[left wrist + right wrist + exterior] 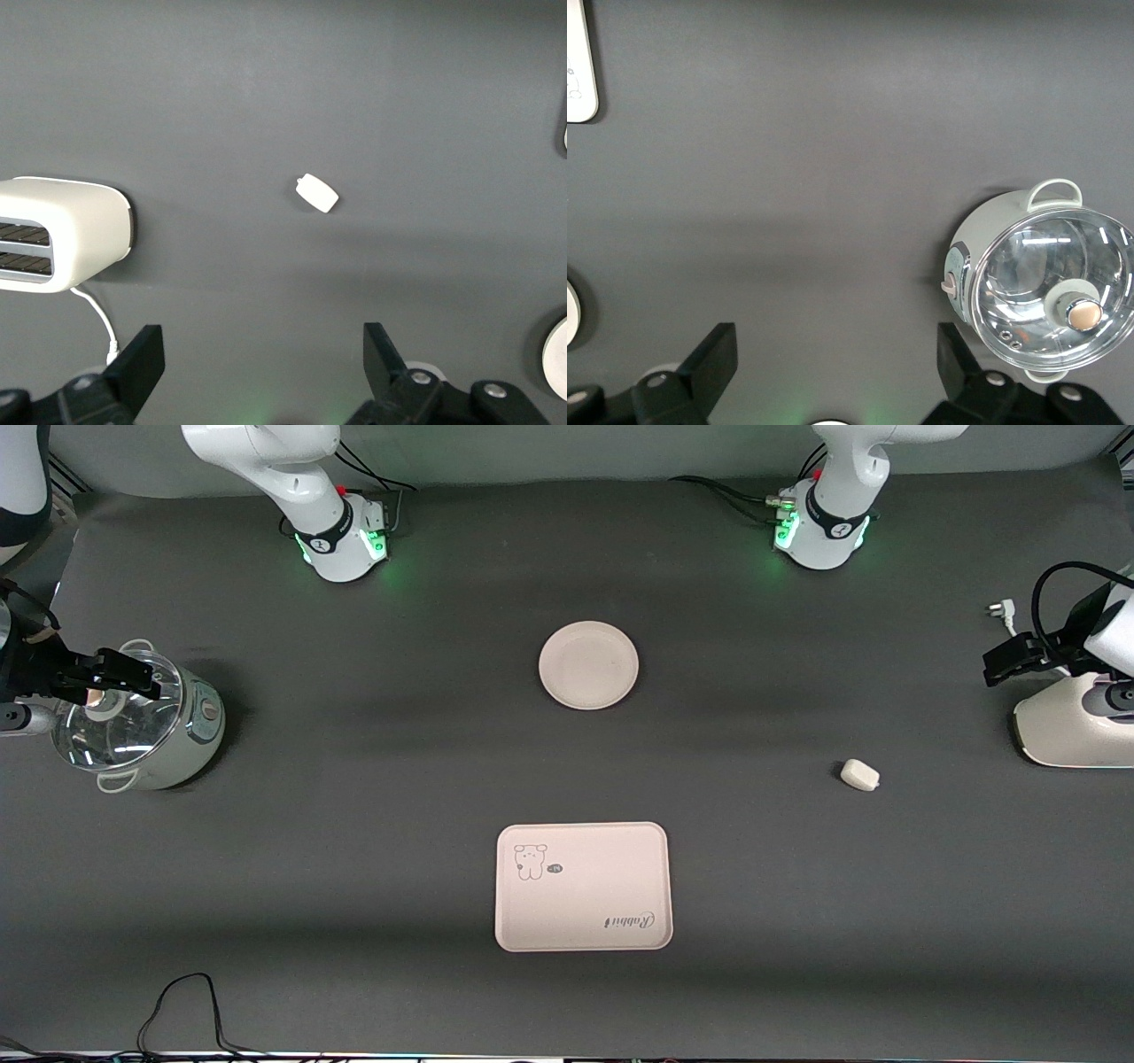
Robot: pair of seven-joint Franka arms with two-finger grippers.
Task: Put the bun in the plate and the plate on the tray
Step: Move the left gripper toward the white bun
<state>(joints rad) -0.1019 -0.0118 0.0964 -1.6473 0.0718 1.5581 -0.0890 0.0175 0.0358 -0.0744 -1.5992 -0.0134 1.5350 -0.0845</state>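
Clock hours read on the front view, twelve toward the arm bases.

Nearest the front camera: cream-pink rectangular tray with a cartoon animal and "Rabbit" lettering (585, 877), flat on the dark cloth, nothing on it. At two o'clock from it, well apart, toward the left arm's end: small white rounded-oblong steamed bun (859, 774), lying askew on the cloth. Farther off, at twelve o'clock from the tray: round cream-white shallow plate (588, 665), bare. Nothing of the task done yet.

At three o'clock from the bun, the white toaster (1072, 731), with the left gripper (263, 336) over it, fingers wide apart around nothing. At nine o'clock from the plate, the pale green glass-lidded pot (133, 722), with the right gripper (834, 329) over it, fingers likewise spread. Right arm waiting.

Step in hand, by judgement: fetch the bun with the left gripper.
- Centre over the bun before descending.
- Turn the wrist so the fingers close across the short width, not the long axis.
- Squeeze softly; likely a yielding thing, easily dented or squirted out sideways.
- Lift straight, carry to ten o'clock, release low over the plate's middle to prevent rolling.
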